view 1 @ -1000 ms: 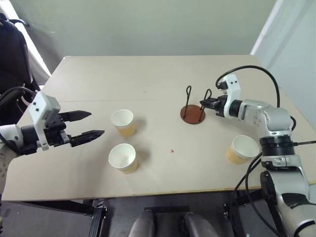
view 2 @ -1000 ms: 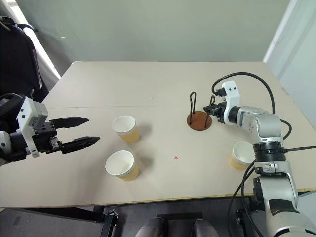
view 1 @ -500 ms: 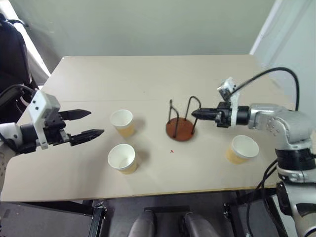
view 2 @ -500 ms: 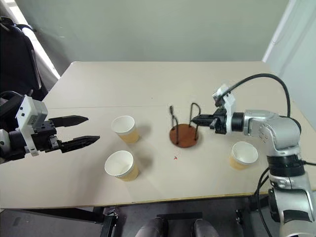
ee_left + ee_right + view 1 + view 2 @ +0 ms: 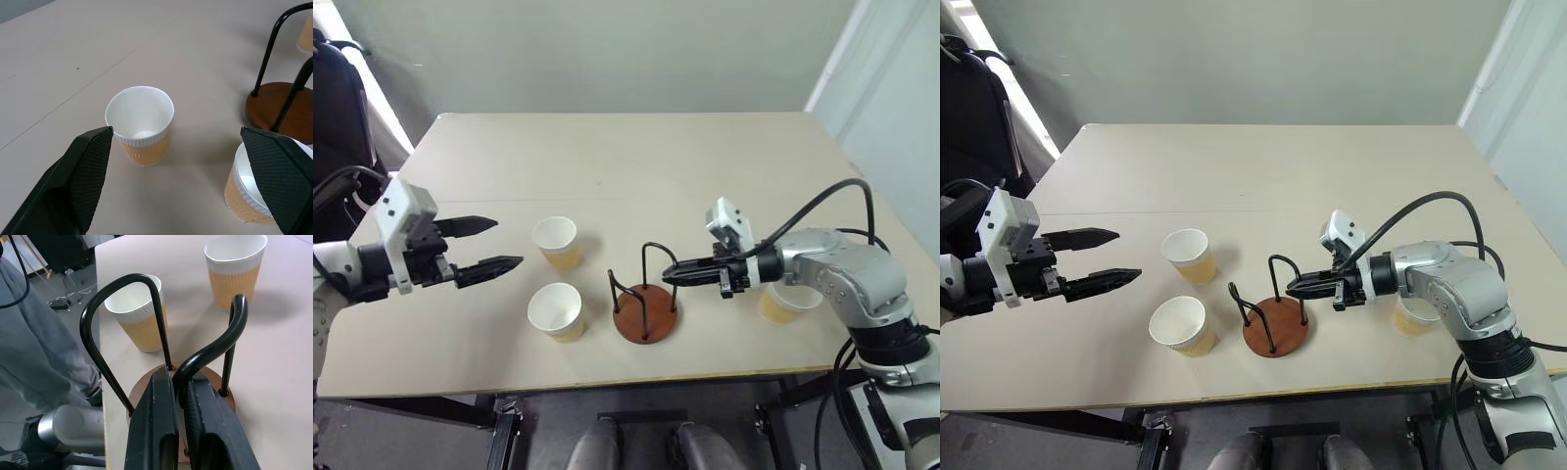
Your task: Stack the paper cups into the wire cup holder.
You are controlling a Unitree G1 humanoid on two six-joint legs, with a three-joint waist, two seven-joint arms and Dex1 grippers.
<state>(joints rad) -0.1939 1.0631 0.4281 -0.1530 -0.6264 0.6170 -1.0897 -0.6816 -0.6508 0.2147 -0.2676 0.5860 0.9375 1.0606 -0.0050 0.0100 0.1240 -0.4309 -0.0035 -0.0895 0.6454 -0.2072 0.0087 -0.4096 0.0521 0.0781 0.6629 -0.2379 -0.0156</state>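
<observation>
The wire cup holder (image 5: 644, 315) stands near the table's front, its brown disc base carrying two black wire loops. My right gripper (image 5: 669, 277) is shut on the nearer loop (image 5: 208, 355), which is pinched between the fingers (image 5: 159, 431). Two paper cups stand upright just left of the holder, one further back (image 5: 556, 241) and one nearer the front (image 5: 555, 311). A third paper cup (image 5: 775, 305) stands behind my right wrist, partly hidden. My left gripper (image 5: 507, 242) hovers open to the left of the two cups, its fingers (image 5: 83, 171) apart and holding nothing.
The table's front edge (image 5: 636, 377) runs close under the holder. A dark chair (image 5: 337, 108) stands off the table's left rear. A black cable (image 5: 822, 201) arcs over my right forearm. The far half of the table (image 5: 626, 157) is bare.
My right gripper, shut on the wire loop, has drawn the holder from the right middle of the table toward the front and left, next to the two cups. The left arm stayed still.
</observation>
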